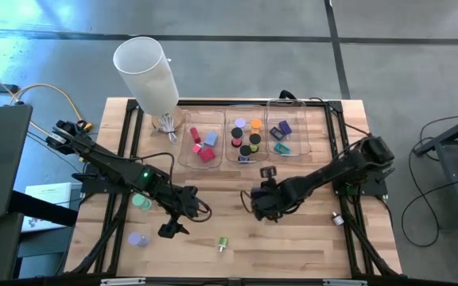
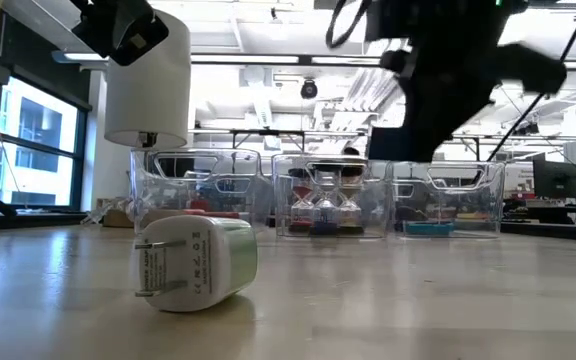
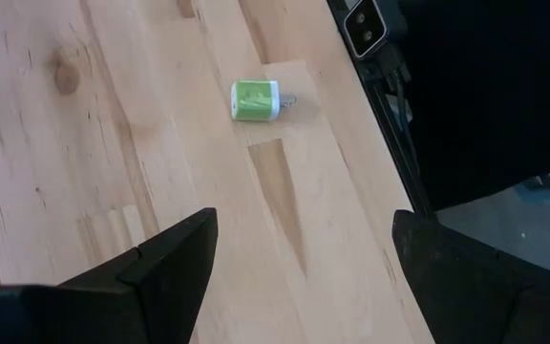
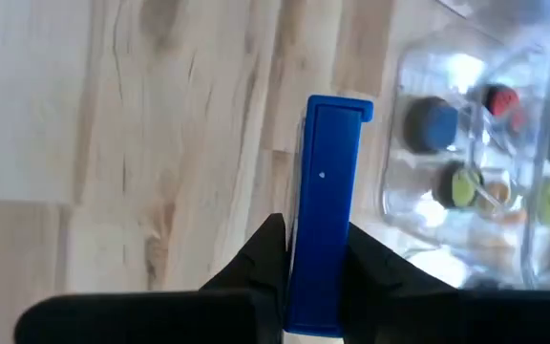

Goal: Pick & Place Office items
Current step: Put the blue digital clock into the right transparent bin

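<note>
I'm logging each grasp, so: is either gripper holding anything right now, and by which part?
The right gripper is shut on a blue clip, pinching its flat sides near one end. The left gripper is open and empty, above the bare table.

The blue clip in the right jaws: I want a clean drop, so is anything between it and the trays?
Nothing visible. The right gripper is shut on the blue clip, and only bare table lies between it and the middle tray.
</note>
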`<act>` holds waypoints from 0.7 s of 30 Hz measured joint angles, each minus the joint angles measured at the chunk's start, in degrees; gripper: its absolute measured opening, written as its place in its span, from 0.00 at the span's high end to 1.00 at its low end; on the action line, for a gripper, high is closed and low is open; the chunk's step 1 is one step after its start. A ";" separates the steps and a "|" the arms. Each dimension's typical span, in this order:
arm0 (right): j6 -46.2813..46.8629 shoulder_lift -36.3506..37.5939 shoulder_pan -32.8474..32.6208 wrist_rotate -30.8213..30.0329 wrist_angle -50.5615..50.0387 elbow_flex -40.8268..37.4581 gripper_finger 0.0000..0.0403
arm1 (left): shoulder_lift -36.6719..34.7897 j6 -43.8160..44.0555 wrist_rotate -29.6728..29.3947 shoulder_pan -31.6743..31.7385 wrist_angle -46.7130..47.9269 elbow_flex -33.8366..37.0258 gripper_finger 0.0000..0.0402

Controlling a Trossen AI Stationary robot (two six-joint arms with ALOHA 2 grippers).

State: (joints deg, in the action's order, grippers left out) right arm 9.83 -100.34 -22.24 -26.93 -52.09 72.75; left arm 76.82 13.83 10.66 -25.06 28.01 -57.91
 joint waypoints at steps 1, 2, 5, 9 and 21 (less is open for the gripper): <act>1.84 1.22 -0.33 -0.34 -1.24 0.00 0.89 | -0.01 -0.05 0.02 0.00 -0.06 0.00 0.23; 3.34 2.25 -0.54 -1.54 -2.17 0.04 0.89 | -0.04 -0.10 0.02 0.00 -0.06 0.00 0.23; 6.71 6.22 -1.18 -3.97 -6.73 -0.04 0.89 | 0.00 -0.05 0.03 -0.03 -0.02 0.00 0.23; 11.09 11.35 -1.41 -8.45 -13.71 0.04 0.89 | -0.02 -0.05 0.04 -0.27 0.22 0.00 0.23; 21.62 24.55 8.15 -13.83 -26.43 0.04 0.88 | -0.02 -0.32 0.04 -0.61 0.20 0.00 0.23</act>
State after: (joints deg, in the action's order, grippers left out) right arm 31.46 -75.79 -14.09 -40.77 -78.51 72.79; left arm 76.79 13.52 10.70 -25.67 28.21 -57.91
